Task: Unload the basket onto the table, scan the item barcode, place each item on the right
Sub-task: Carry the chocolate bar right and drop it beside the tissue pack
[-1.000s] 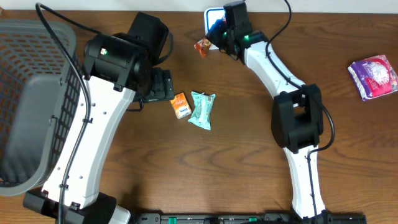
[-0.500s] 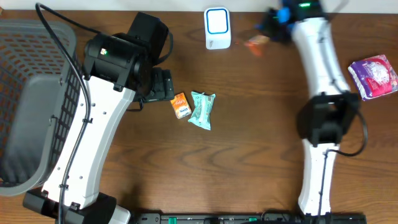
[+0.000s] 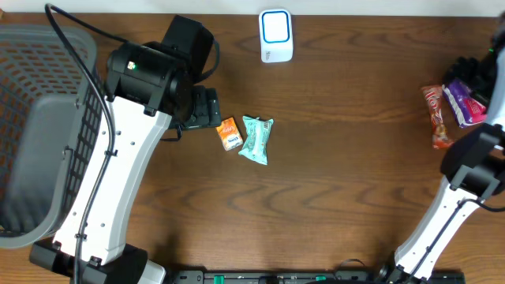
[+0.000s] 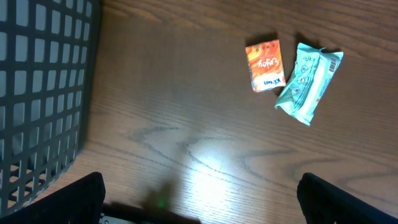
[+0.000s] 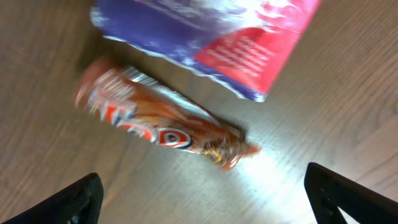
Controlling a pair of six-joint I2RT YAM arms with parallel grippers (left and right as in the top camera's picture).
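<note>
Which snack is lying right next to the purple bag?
The long red-orange wrapper, lying just beside the purple bag. The small orange box and teal packet lie together elsewhere, far from it.

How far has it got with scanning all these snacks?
Looks done: the red snack bar lies at the right beside the purple packet, with the right gripper open over it, so those two seem set aside. In hand: nothing; the left gripper is open too and holds nothing. Left: the orange box and the teal packet, lying in the middle, away from the scanner.
</note>
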